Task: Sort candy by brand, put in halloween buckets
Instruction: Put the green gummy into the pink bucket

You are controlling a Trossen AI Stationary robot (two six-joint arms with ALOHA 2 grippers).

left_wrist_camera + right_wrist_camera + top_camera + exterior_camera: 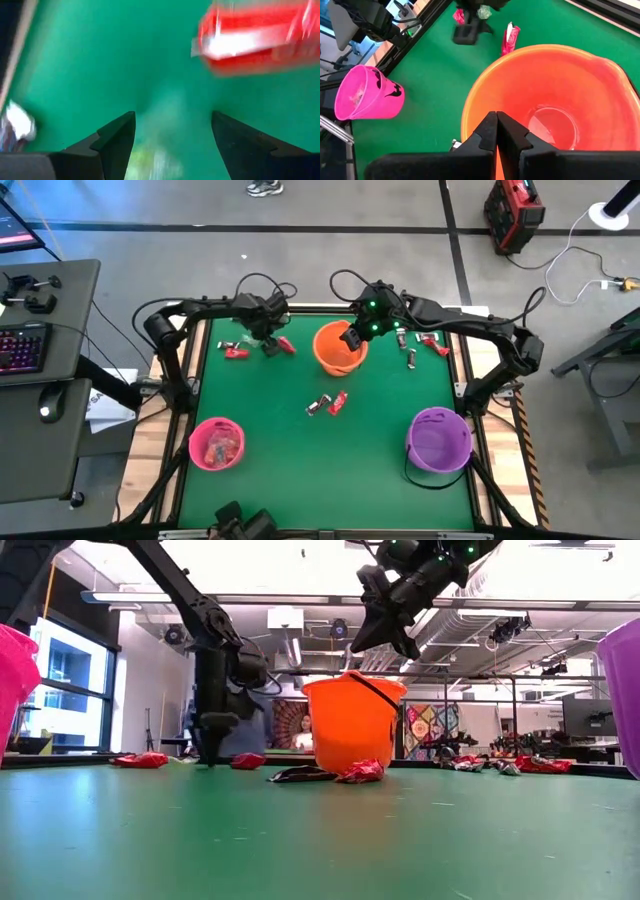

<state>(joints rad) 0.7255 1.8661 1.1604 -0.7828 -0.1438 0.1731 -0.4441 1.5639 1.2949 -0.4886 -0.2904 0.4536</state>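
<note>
Left gripper (270, 344) down among candy, right gripper (352, 338) over the orange bucket (338, 350)

The left fingers (117, 140) stand apart just above the green surface (380, 440) beside a red candy (255, 37), likely lining up a pick; the right fingers (495, 132), pressed together and empty, hang over the orange bucket's mouth. More candy lies mid-surface; the pink bucket (217, 444) holds some, the purple bucket (438, 440) stands apart

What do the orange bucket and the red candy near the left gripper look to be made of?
Orange bucket: looks like smooth moulded plastic, semi-glossy, going by the soft sheen on its inner wall and its even rim. Red candy: probably a thin foil or plastic film wrapper, since it throws bright white glints; blur leaves the finish uncertain. The left gripper stands open over the green mat.
</note>
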